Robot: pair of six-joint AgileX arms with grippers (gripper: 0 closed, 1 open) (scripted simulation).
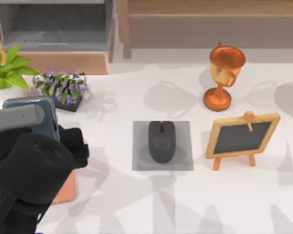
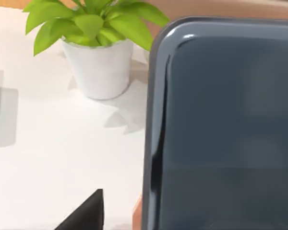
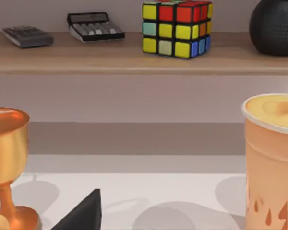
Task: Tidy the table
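**Left arm at a dark slab, resting on its stand**

Nearest, at the desk's (image 1: 136, 204) left edge, the left gripper (image 1: 71, 146) is open beside a dark blue-grey phone-like slab (image 2: 225, 129), resting on a salmon-pink stand on the white marbled top. Mid-desk: mouse (image 1: 161, 141) on grey mat (image 1: 185, 161), small chalkboard (image 1: 241, 137), trophy (image 1: 223, 75). Farther back, wooden cabinet (image 1: 63, 61) (grey compartment open). Judgement: slab not held; next, leave slab on its stand. Right gripper: fingers' state cannot be told.

White marbled worktop (image 1: 136, 204), grey mat (image 1: 185, 161) under black mouse (image 1: 161, 141), bronze trophy (image 1: 223, 78), small chalkboard easel (image 1: 241, 137), purple flower planter (image 1: 61, 87), white-potted green plant (image 2: 98, 57)
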